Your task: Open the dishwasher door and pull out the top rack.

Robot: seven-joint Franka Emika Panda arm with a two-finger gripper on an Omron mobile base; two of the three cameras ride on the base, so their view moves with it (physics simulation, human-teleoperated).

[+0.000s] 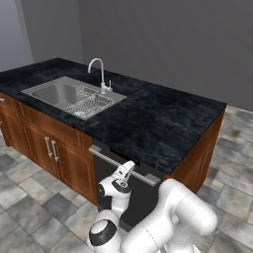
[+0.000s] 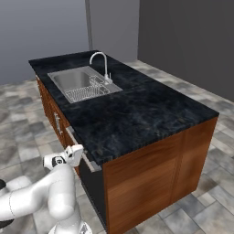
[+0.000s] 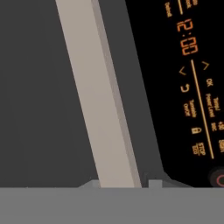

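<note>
One silver handle (image 3: 100, 100) on the closed dishwasher door (image 1: 136, 195) is clenched by the gripper (image 1: 129, 168), under the dark countertop (image 1: 148, 118).

Sink (image 1: 64, 94) sits in the counter (image 1: 163, 123) — dishwasher door (image 1: 106, 170) below (cabinets (image 1: 52, 150) to its left).

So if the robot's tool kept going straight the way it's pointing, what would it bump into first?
The tool is shut on the handle, so it is already at the bar. Just behind that is the dishwasher door, probably the next thing it would press against.
</note>
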